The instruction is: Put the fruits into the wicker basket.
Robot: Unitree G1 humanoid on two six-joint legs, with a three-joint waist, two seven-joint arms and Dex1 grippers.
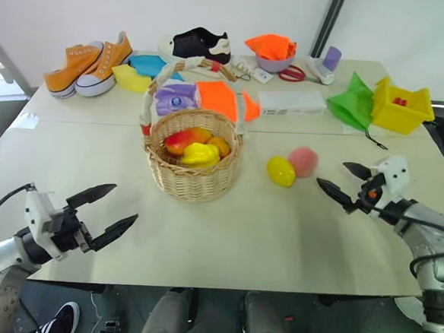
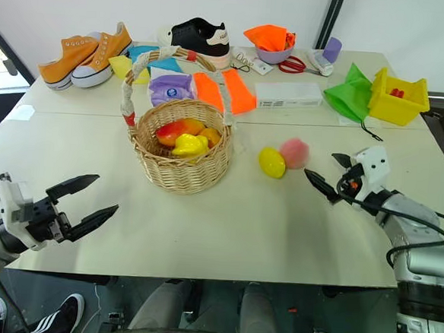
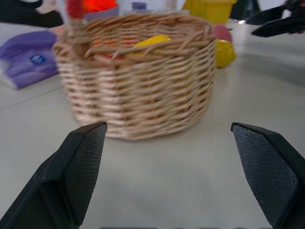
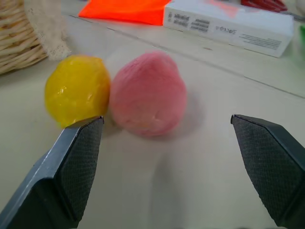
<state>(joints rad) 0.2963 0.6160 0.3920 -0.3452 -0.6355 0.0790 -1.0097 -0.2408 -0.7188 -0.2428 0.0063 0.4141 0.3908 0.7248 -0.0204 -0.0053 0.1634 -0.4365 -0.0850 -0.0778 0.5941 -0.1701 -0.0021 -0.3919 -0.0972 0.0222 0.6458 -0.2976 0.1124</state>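
Fruits beside round tan wicker basket point(image 1: 194, 164) on the table.
Glossy yellow lemon point(image 1: 280, 170) touches fuzzy pink peach point(image 1: 303, 161); right gripper point(image 1: 345, 183) and left gripper point(image 1: 106, 209) both spread wide, empty.

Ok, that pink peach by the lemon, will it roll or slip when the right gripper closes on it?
The peach looks round, so a nudge would probably roll it, maybe into the lemon beside it. Its fuzzy skin should grip the pads better than the glossy lemon would. It looks like a light toy, so the open right gripper could knock it away.
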